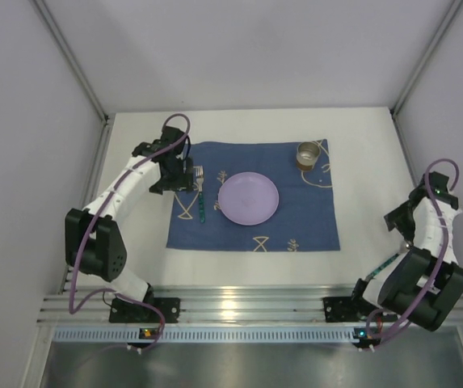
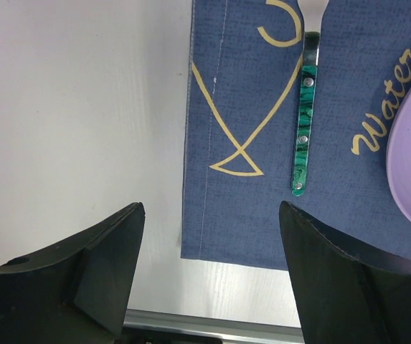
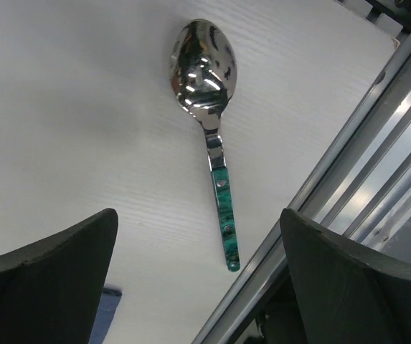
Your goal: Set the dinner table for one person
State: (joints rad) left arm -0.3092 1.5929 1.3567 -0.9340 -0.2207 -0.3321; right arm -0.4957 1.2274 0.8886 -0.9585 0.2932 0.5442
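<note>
Dark fingers of the left gripper fill the foot of its own wrist view, spread wide with nothing between them. From where I stand that claw looks idle, hanging over the edge of the blue cloth on the left arm's side of the purple plate. The plate sits near the middle of the cloth, and I'll place everything else by it. Just beside the plate, on the left arm's side, lies 1 fork, not touching it. Its tines point away from the arms and its green handle toward them, the way a diner would want it. Beyond the plate, toward the cloth's far corner on the right arm's side, stands 1 metal cup, where a drink usually goes. The dinner table, white and matte, runs out from under cloth and plate on every side. Well apart from the plate, off the cloth on the right arm's side and close to the aluminium rail, 1 spoon lies flat on the bare top, bowl up. The right gripper hovers over it, claw wide and gripping nothing, the handle showing in the gap between the fingers. I'd guess the spoon is the piece not yet laid. It lies flat and thin on a hard top, so lifting it looks fiddly.
</note>
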